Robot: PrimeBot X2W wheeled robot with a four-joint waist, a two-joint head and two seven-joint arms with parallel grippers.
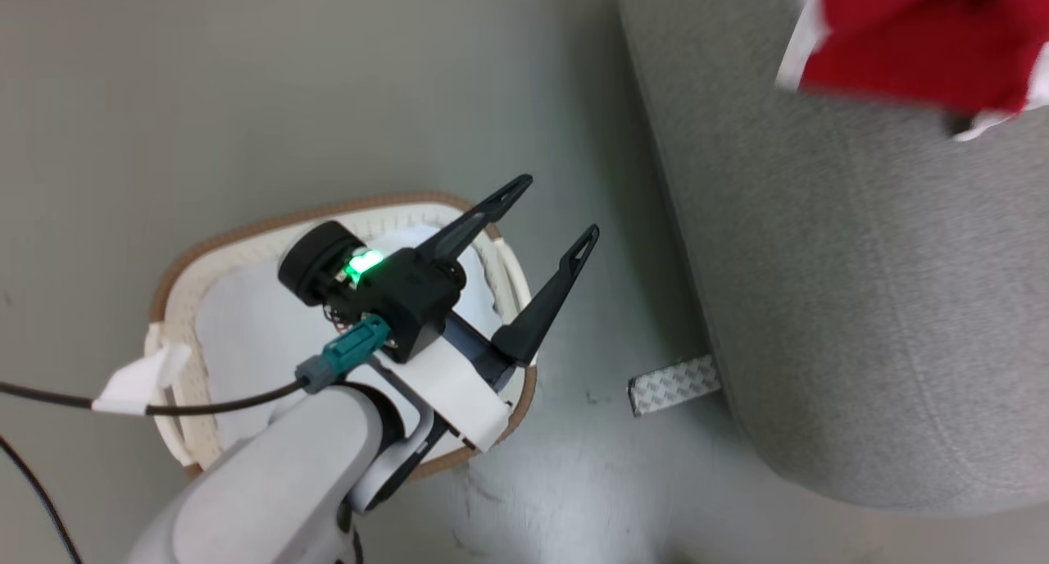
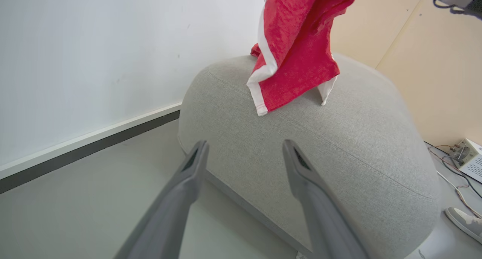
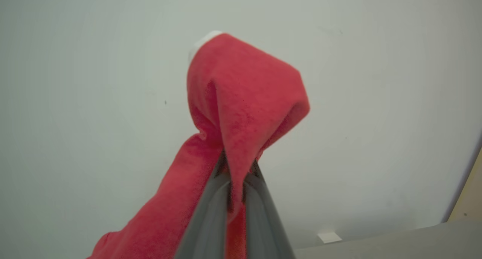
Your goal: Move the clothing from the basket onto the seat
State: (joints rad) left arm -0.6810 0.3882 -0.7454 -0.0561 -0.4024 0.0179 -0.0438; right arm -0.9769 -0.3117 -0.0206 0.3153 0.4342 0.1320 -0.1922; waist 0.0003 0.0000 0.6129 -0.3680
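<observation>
Clothing (image 2: 297, 55), red with white stripes, hangs pinched in the closed right gripper (image 3: 237, 165), its hem over the top of the seat (image 2: 339, 146). Lowering until the fabric pools before letting go should keep it from sliding off the rounded edge. The left gripper (image 1: 559, 207) is spread and empty above the basket (image 1: 246, 234). No writing is legible.

open floor (image 1: 631, 302) lies between basket (image 1: 246, 234) and seat (image 1: 860, 302), with clothing (image 1: 918, 31) hanging over the seat's top.
</observation>
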